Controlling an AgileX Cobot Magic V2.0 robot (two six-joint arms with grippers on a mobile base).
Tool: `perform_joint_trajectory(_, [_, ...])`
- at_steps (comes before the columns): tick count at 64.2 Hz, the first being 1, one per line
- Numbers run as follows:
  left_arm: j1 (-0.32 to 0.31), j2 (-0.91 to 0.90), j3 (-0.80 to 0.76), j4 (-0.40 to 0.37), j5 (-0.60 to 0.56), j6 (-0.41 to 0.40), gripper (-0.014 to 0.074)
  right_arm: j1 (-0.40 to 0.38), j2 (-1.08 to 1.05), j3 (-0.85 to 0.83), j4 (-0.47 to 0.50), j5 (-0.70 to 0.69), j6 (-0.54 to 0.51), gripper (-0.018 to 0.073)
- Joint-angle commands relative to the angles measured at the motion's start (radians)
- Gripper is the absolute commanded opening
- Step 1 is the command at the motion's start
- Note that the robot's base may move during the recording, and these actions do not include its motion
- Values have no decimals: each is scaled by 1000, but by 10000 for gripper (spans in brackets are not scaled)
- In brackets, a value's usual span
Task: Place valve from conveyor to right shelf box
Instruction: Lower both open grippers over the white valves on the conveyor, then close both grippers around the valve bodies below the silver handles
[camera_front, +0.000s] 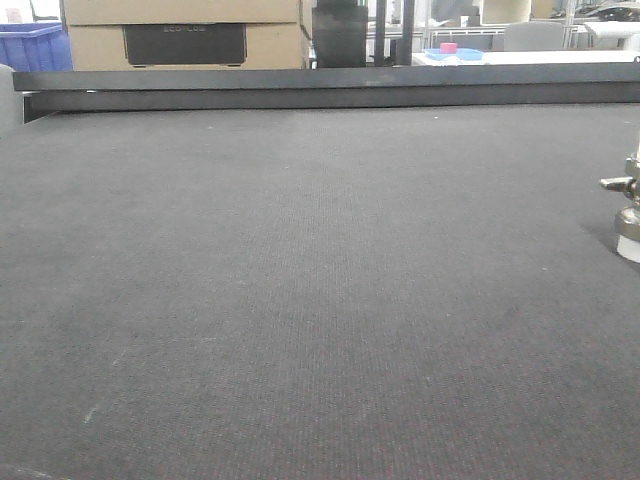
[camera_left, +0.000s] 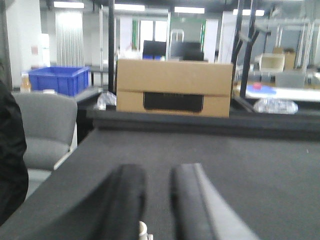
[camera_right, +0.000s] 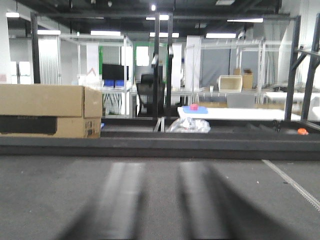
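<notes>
The valve (camera_front: 627, 208), silvery with a side stem pointing left and a white base, stands upright on the dark grey conveyor (camera_front: 300, 300) at the far right edge of the front view, partly cut off. Part of it appears at the bottom of the left wrist view. My left gripper (camera_left: 159, 174) hovers low over the belt, its two dark fingers (camera_left: 127, 200) apart with the valve's white end showing between them. My right gripper (camera_right: 161, 172) is also over the belt, fingers blurred, apart and holding nothing. The shelf and its box are out of view.
A black rail (camera_front: 320, 88) edges the belt's far side. Behind it sits a cardboard box (camera_left: 174, 87). A blue crate (camera_left: 57, 80) and a grey chair (camera_left: 45, 127) are off the belt's left. A white table (camera_right: 230, 113) stands farther back.
</notes>
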Motion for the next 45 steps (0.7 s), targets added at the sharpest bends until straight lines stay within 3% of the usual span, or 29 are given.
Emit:
perform_joint_trajectory(1, [-1,102,-104,5,95,5,315,-1,81,-63,-1,41,0,355])
perform_joint_trajectory(3, [-1,143,-137,5,117,5,397,-1,119,-79,-1,46,0,447])
perform_joint_trajectory(8, [-1,229,-198,3,160,5,558,-1,186,-93,-10,54,0,575])
perform_joint_trajectory(11, [-7,277,-226,3,181,5,617,-1,231,-93,-10,35,0,569])
perform_joint_trajectory(19, [-57,351,-270,1,192,1,589,-1,358,-153,-10,91,0,570])
perform_joint_trajectory(45, [-129,431,-315,-8,225,-1,581,-1,967,-633,-14,604,-2,570])
